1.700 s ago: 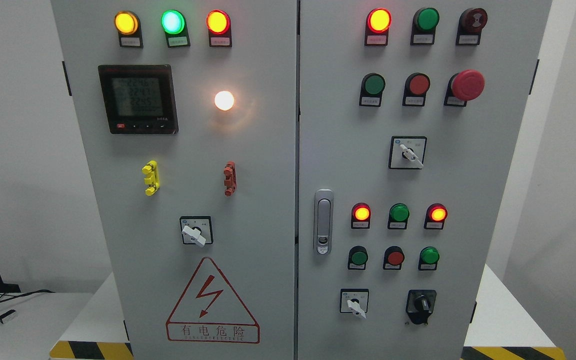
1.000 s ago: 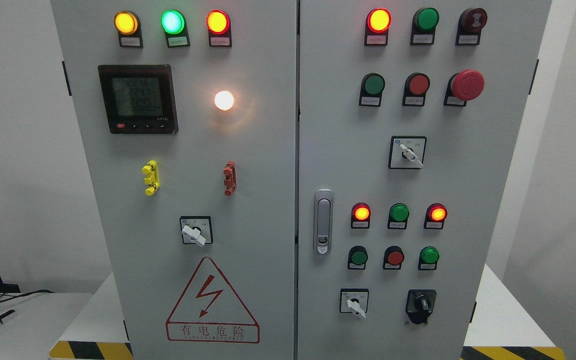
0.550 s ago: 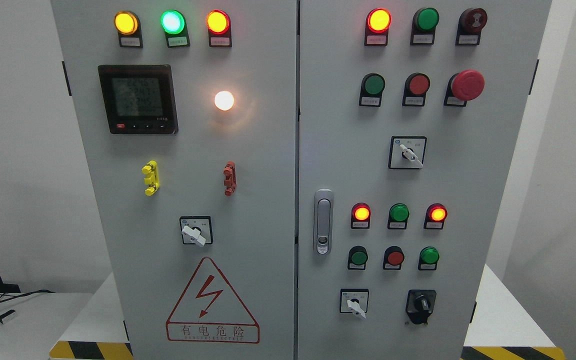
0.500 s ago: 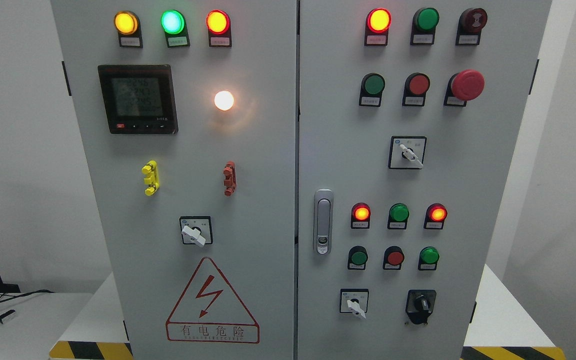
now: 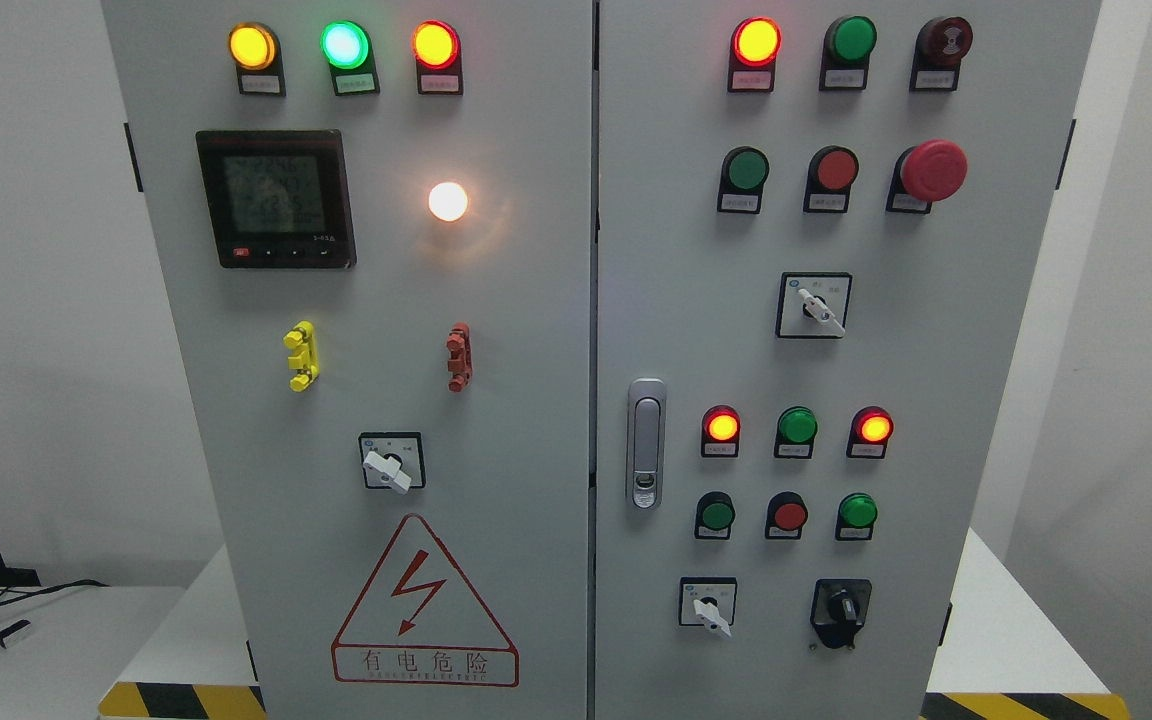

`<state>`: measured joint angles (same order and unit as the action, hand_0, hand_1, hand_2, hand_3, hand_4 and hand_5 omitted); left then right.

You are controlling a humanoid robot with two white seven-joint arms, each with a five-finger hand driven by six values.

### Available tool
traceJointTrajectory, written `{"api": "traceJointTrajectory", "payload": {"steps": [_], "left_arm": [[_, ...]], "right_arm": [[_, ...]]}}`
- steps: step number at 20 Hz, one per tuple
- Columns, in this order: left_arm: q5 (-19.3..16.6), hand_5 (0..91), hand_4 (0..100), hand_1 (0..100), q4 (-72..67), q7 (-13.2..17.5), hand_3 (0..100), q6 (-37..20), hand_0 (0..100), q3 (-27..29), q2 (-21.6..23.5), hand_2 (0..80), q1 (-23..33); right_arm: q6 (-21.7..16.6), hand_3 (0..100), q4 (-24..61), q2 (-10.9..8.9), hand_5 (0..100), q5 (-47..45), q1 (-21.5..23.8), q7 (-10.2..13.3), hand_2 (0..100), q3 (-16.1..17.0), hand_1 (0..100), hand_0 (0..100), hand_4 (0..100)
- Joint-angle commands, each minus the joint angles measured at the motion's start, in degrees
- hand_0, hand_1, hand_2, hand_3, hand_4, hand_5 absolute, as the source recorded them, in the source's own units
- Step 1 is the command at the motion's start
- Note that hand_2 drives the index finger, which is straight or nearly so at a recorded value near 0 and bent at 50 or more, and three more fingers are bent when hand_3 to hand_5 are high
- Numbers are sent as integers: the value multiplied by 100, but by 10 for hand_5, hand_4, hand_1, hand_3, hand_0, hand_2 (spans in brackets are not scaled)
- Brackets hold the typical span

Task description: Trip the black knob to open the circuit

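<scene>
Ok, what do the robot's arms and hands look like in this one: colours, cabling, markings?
Nothing to describe: neither arm nor hand is in view. The head view shows only the grey cabinet, with the black knob at its lower right.

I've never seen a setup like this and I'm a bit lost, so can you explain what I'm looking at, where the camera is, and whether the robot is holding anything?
The picture comes from a camera on a humanoid robot's head, looking straight at a grey electrical cabinet with two doors. Neither robot hand is in view, so nothing is held. The left door carries three lit lamps along the top, a digital meter, a glowing white lamp, a white-handled switch and a red warning triangle. The right door carries more lamps and buttons, a big red mushroom button, a metal door latch and, at the lower right, the black knob the robot is meant to turn. The cabinet stands on a white base with yellow and black hazard stripes.
</scene>
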<state>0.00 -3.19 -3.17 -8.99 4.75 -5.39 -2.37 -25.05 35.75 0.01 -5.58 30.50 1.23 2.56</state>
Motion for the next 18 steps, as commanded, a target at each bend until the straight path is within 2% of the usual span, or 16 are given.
{"api": "traceJointTrajectory", "payload": {"steps": [1, 2, 5, 7, 9, 12, 18], "left_arm": [[-176, 0, 0, 389, -6, 1, 0, 3, 120, 0, 2, 0, 0], [-176, 0, 0, 389, 3, 1, 0, 3, 120, 0, 2, 0, 0], [-176, 0, 0, 389, 3, 1, 0, 3, 120, 0, 2, 0, 0], [-176, 0, 0, 389, 3, 1, 0, 3, 120, 0, 2, 0, 0], [-176, 0, 0, 389, -6, 1, 0, 3, 120, 0, 2, 0, 0], [-176, 0, 0, 389, -6, 1, 0, 3, 120, 0, -6, 0, 0], [-176, 0, 0, 389, -6, 1, 0, 3, 120, 0, -6, 0, 0]], "right_arm": [[-911, 428, 2234, 175, 421, 5, 693, 385, 127, -27, 489, 202, 441], [-1140, 456, 2261, 175, 458, 5, 711, 465, 154, -19, 506, 198, 466], [-1677, 546, 2331, 175, 577, 5, 755, 483, 239, 69, 556, 193, 558], [-1836, 582, 2524, 175, 638, -39, 817, 475, 282, 95, 569, 200, 603], [-2187, 625, 2752, 166, 700, -48, 860, 475, 335, 131, 591, 200, 654], [-2741, 670, 3121, 140, 747, -57, 896, 492, 378, 140, 595, 202, 702], [-2830, 681, 4175, 105, 760, -57, 896, 501, 382, 341, 581, 198, 713]]}}
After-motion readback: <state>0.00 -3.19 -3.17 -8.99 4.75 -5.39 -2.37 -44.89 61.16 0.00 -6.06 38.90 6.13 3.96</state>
